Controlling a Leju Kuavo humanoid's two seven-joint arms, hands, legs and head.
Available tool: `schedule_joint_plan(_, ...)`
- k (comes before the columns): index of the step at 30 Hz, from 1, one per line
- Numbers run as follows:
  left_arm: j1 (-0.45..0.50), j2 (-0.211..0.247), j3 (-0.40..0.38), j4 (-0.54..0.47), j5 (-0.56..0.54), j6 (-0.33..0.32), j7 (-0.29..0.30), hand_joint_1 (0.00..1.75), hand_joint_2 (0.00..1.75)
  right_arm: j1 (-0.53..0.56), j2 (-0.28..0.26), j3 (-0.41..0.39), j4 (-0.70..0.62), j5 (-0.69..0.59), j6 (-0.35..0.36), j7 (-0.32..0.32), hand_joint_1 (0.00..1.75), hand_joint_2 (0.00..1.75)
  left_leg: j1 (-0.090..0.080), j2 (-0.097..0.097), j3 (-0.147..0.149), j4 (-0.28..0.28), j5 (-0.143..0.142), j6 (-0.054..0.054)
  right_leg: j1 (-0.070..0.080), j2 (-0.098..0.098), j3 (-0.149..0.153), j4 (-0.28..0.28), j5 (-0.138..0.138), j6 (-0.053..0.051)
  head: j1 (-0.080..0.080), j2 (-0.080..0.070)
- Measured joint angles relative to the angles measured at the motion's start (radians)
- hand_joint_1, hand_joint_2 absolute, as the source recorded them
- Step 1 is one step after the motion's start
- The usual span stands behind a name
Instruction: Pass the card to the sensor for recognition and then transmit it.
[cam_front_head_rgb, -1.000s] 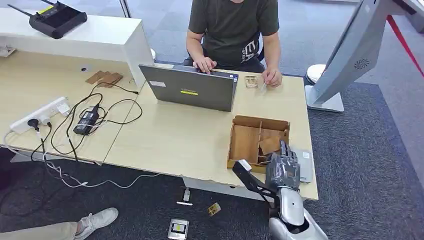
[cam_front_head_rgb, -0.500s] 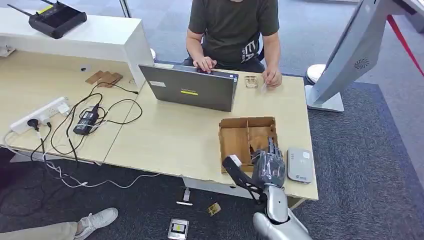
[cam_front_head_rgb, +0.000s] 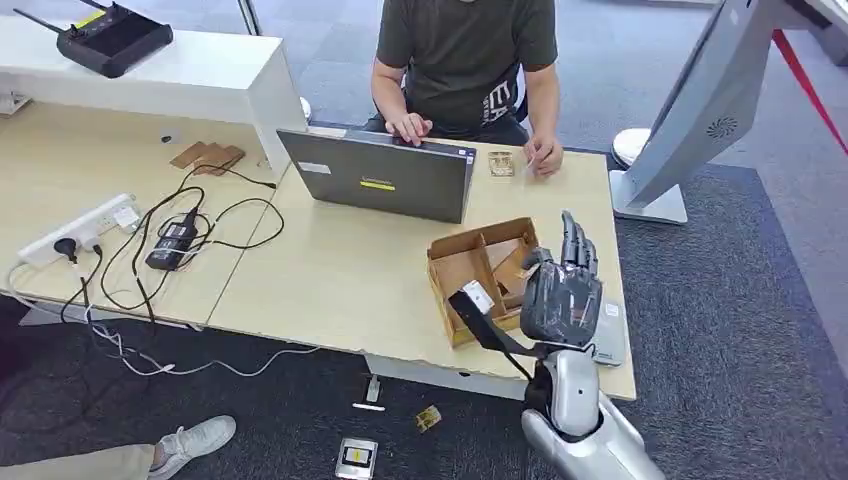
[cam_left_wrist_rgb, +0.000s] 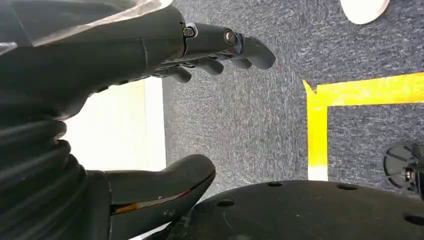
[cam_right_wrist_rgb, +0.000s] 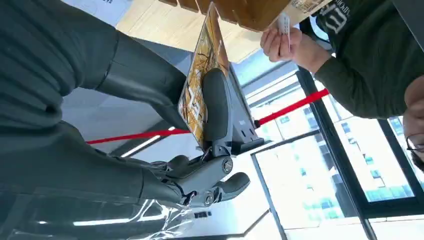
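Your right hand (cam_front_head_rgb: 562, 298) hovers above the near right corner of the desk (cam_front_head_rgb: 360, 270), just beside one cardboard divider box (cam_front_head_rgb: 478, 272). In the right wrist view that hand (cam_right_wrist_rgb: 165, 125) pinches one card (cam_right_wrist_rgb: 201, 82), orange-patterned, between thumb and a finger. One grey sensor pad (cam_front_head_rgb: 608, 335) lies on the desk, mostly hidden beneath the hand. Your left hand (cam_left_wrist_rgb: 125, 100) hangs over carpet, fingers apart, holding nothing. One person (cam_front_head_rgb: 465, 50) sits behind one laptop (cam_front_head_rgb: 385, 180), holding a second card (cam_right_wrist_rgb: 283, 22).
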Motion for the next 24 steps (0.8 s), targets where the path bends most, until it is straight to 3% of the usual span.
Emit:
schedule_joint_plan(9, 0.000, 0.010, -0.036, 0.000, 0.000, -0.033, 0.002, 0.00, 1.75, -0.133, 0.025, 0.046, 0.024, -0.291, 0.075, -0.076, 1.75, 1.75, 0.000, 0.000, 0.000, 0.000, 0.000, 0.000, 0.000, 0.000, 0.000, 0.001, 0.000, 0.000, 0.000, 0.000)
schedule_joint_plan(24, 0.000, 0.013, -0.093, 0.000, 0.000, -0.046, 0.009, 0.00, 1.75, -0.242, 0.114, 0.126, 0.211, -0.440, 0.019, -0.137, 1.75, 1.75, 0.000, -0.001, -0.001, 0.000, 0.000, 0.000, 0.000, 0.000, 0.000, 0.001, 0.000, 0.000, 0.000, 0.000)
